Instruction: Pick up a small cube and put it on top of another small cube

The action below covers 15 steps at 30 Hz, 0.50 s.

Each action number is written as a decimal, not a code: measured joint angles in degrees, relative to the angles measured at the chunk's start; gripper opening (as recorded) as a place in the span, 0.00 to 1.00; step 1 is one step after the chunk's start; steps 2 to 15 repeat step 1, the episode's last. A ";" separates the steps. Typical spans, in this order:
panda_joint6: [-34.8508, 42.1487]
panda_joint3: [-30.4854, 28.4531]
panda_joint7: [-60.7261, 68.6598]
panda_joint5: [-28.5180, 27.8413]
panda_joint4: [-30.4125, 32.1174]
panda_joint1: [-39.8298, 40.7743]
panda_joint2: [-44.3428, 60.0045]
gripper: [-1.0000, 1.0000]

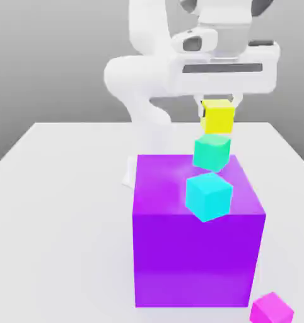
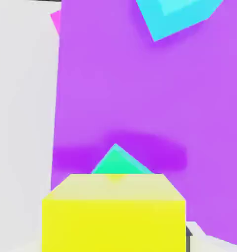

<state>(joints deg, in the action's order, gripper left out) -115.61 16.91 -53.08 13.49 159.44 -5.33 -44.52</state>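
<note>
The yellow cube (image 1: 217, 118) hung above the sea-green cube (image 1: 211, 153), with a clear gap still between them. The gripper (image 1: 218, 110) hung straight down around the yellow cube from the white arm (image 1: 142, 82). It was still clamping the cube. In the hand view the yellow cube (image 2: 113, 216) covered most of the green one (image 2: 115, 162), with one green corner poking out beyond it. The two were not yet stacked, and were twisted relative to each other. I judged the placing step not yet done, with the lining up and lowering still to come before the release and the lift away.

The green cube stood on top of the big purple cube (image 1: 192, 252), close to that top's far edge and toward the exterior view's right. A lighter cyan cube (image 1: 208, 197) shared the top, set near its front edge and well apart from the green one. That left bare purple between them.

The green cube's footing was narrow and near an edge, so any sideways drag on leaving could tip it off the back. Straight up looked the open way out. A magenta cube (image 1: 272, 309) lay on the table (image 1: 60, 189) by the purple cube's front right corner, out of the way.
</note>
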 joint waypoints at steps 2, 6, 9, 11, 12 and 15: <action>0.00 0.00 0.00 0.00 0.00 0.00 0.00 1.00; 0.00 0.00 0.00 0.00 0.00 0.00 0.00 1.00; 0.00 0.00 0.00 0.00 0.00 0.00 0.00 1.00; 0.00 0.00 0.00 0.00 0.00 0.00 0.00 1.00; 0.00 0.00 0.00 0.00 0.00 0.00 0.00 1.00; 0.00 0.00 0.00 0.00 0.00 0.00 0.00 1.00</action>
